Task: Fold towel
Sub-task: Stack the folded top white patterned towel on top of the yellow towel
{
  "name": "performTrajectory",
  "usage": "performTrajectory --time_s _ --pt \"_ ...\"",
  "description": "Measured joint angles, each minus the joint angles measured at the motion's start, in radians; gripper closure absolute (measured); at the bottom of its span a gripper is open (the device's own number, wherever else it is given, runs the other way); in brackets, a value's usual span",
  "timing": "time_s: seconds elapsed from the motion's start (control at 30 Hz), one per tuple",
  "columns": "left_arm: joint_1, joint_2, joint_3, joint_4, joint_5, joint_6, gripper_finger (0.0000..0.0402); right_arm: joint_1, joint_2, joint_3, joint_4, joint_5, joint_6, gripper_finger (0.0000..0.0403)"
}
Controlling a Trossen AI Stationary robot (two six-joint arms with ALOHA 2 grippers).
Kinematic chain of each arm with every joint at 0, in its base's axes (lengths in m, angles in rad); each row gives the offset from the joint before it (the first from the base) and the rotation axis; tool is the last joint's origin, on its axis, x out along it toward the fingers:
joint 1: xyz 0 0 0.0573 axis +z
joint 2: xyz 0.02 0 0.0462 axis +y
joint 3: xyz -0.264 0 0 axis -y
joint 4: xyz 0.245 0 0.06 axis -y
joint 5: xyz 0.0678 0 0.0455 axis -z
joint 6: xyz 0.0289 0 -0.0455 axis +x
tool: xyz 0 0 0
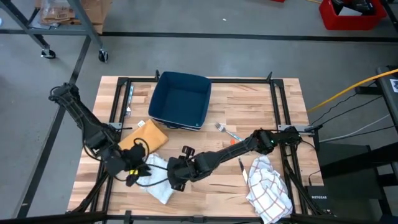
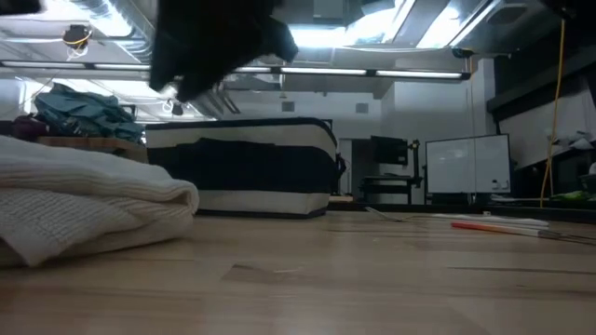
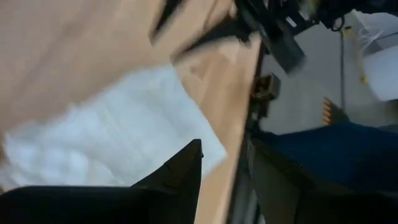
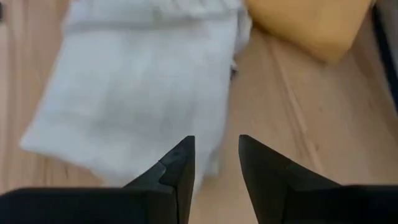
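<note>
A white towel [image 1: 159, 178] lies folded in several layers on the wooden table near its front left; it also shows in the low view [image 2: 84, 209]. My left gripper [image 1: 135, 172] hovers above the towel's left end and stands open; its wrist view shows the towel [image 3: 118, 143] below its empty fingers [image 3: 227, 171]. My right gripper [image 1: 177, 180] hovers open above the towel's right end, with the towel [image 4: 143, 87] ahead of its fingertips [image 4: 216, 155] and nothing between them.
A yellow envelope [image 1: 147, 136] lies just beyond the towel. A dark blue bin [image 1: 181, 99] stands at the back middle. A crumpled checked towel [image 1: 267, 186] lies at the front right, and an orange-ended utensil [image 1: 231, 140] and a small utensil [image 1: 225, 130] lie mid-table.
</note>
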Motion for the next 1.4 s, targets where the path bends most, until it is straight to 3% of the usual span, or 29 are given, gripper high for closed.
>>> performTrajectory --time_s 0.13,0.33,0.67,0.8,1.13,1.4 --pt "-0.086 0.024 0.000 -0.005 -0.052 -0.194 0.0279 -0.032 0.000 0.000 -0.083 -0.139 -0.049 0.0276" --pt "-0.209 0.125 0.000 -0.036 -0.157 -0.537 0.0279 -0.082 0.000 0.000 -0.126 -0.228 -0.240 0.0276" --pt "-0.293 0.427 0.000 0.052 -0.162 -1.042 0.0279 -0.201 0.000 -0.008 -0.065 -0.485 -0.366 0.0276" --pt "-0.299 0.498 0.000 0.130 -0.160 -1.122 0.0279 -0.233 0.000 -0.010 -0.046 -0.577 -0.366 0.0276" --pt "-0.299 0.534 0.019 0.110 -0.157 -1.252 0.0279 -0.240 0.043 -0.010 0.015 -0.636 -0.366 0.0276" --pt "-0.270 0.534 0.019 0.025 -0.121 -1.262 0.0279 -0.240 0.101 -0.010 0.096 -0.631 -0.361 0.0276"
